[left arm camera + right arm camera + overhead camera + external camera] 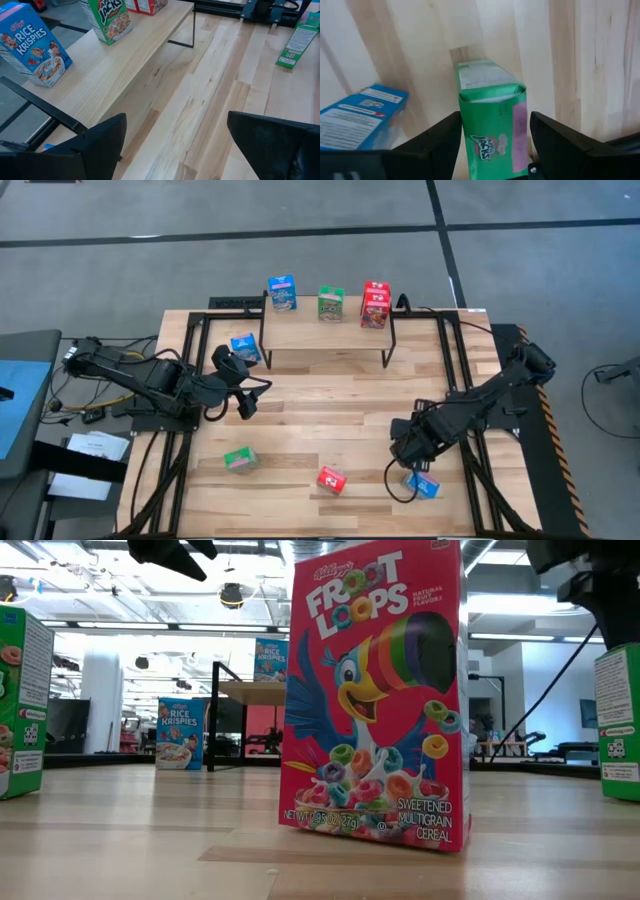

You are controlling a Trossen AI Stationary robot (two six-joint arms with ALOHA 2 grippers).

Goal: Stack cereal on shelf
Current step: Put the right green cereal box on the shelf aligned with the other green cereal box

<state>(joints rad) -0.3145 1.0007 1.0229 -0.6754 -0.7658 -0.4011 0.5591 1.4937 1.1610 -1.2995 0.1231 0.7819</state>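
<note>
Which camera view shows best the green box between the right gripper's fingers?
The right wrist view: the green box fills the gap between the open right gripper fingers. The high view hides it under the arm; the other views do not show it clearly.

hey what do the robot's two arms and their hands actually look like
Both arms are dark, nearly black, jointed segments with black cables trailing along them. The left arm ends in a hand with two broad, flat matte-black fingers. The right arm looks the same; its hand has matching black fingers. No markings are visible on either.
</note>
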